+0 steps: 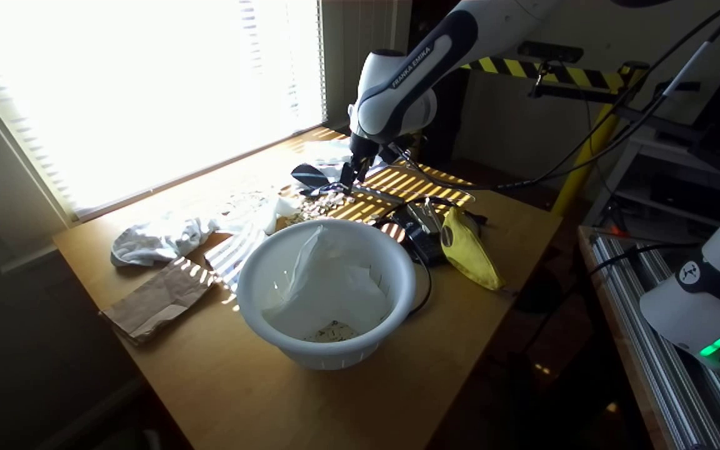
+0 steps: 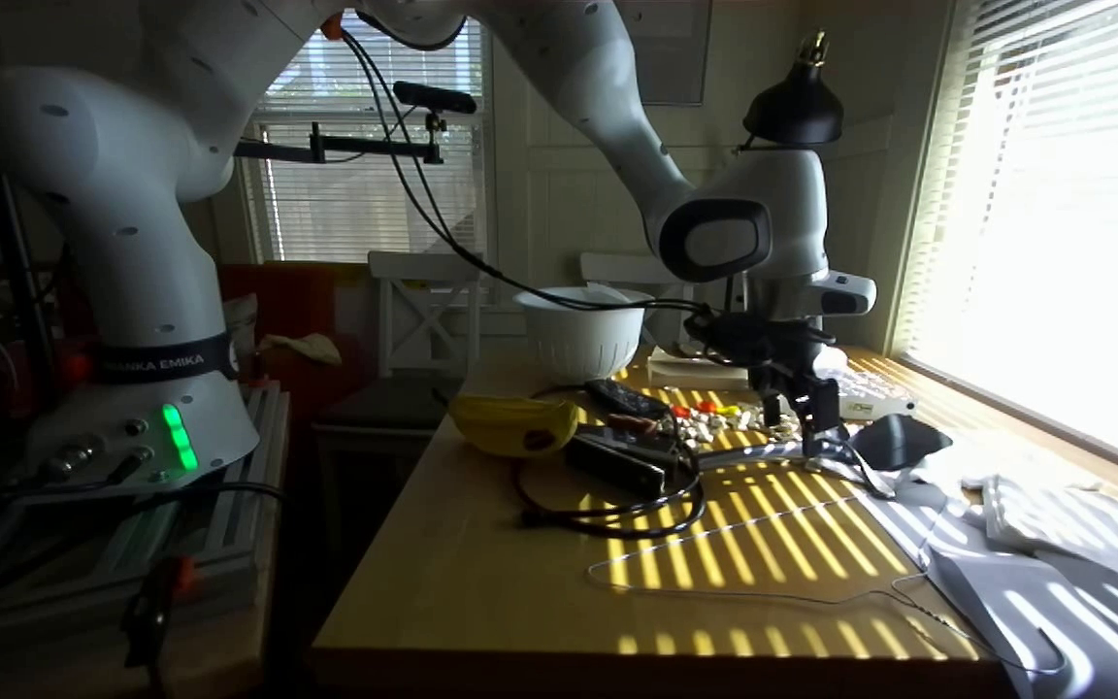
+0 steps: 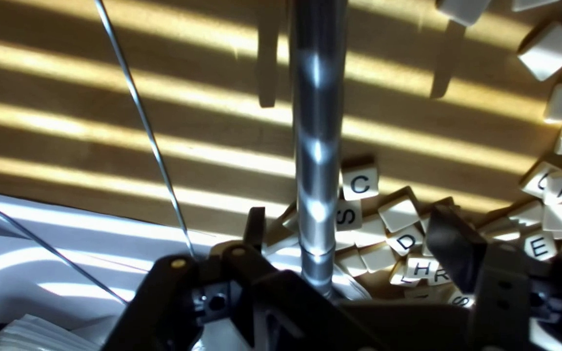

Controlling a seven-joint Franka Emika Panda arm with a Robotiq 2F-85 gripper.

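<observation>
While pincer (image 3: 348, 212) gapes wide, gripping nothing, metal tube (image 3: 317, 146) on counter (image 2: 481, 573) shows between its fingers in wrist view, off-center, letter tiles (image 3: 403, 240) alongside. Height over tube unclear. Judged best: center first, close squarely, keep fingertips clear of tiles.

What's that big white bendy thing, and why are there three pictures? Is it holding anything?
That's a robot arm. At its end is a black gripper, which pinches with two fingers. Two pictures come from cameras outside the robot, looking at the table from different places. The close-up comes from a camera on the robot's wrist.

On the table lie small letter tiles, a white bowl, a yellow pouch, a brown paper bag and more.

It doesn't seem to be holding anything: the fingers stand wide apart, with a shiny metal rod showing between them.
</observation>
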